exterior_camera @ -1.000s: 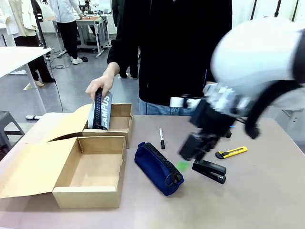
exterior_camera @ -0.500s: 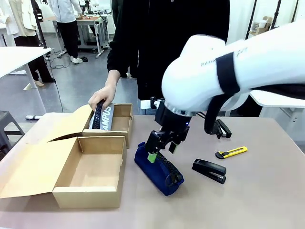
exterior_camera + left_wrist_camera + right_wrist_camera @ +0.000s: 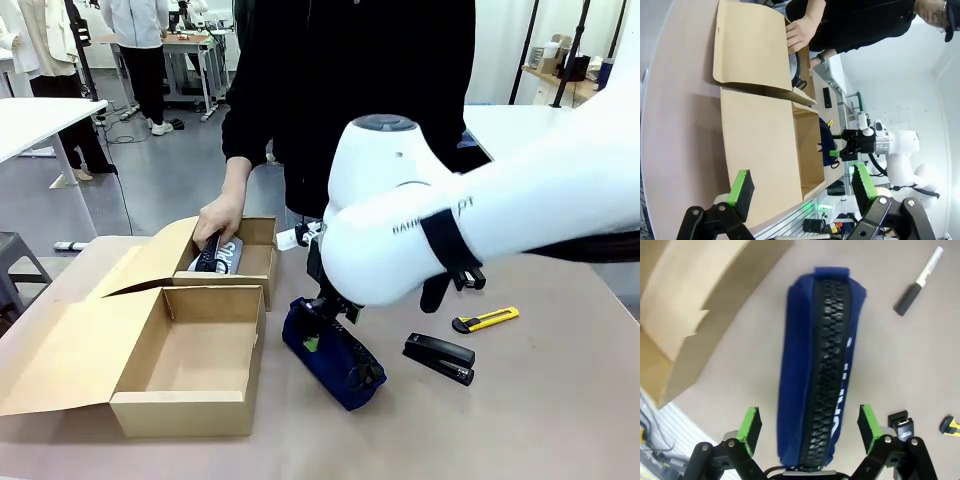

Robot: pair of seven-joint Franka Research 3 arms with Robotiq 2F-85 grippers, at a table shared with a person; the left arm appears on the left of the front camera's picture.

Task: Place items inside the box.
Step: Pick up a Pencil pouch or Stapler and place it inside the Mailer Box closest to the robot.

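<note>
A navy zip pencil pouch lies on the table just right of the near box, an open tan cardboard box with its lid flap spread to the left. My right gripper is down over the pouch's far end. In the right wrist view the pouch runs lengthwise between the green pads, which stand apart from its sides; the right gripper is open. A black stapler and a yellow-and-black utility knife lie to the right. My left gripper is open, held off beyond the box's lid.
A second tan box stands behind the near one; a person's hand presses a grey pouch into it. Another black stapler peeks out behind my right arm. A black-and-white marker lies beyond the pouch.
My right arm swung left from above the stapler to the navy pouch and came down over it, jaws still open. The person's hand lowered the grey pouch into the far box.
</note>
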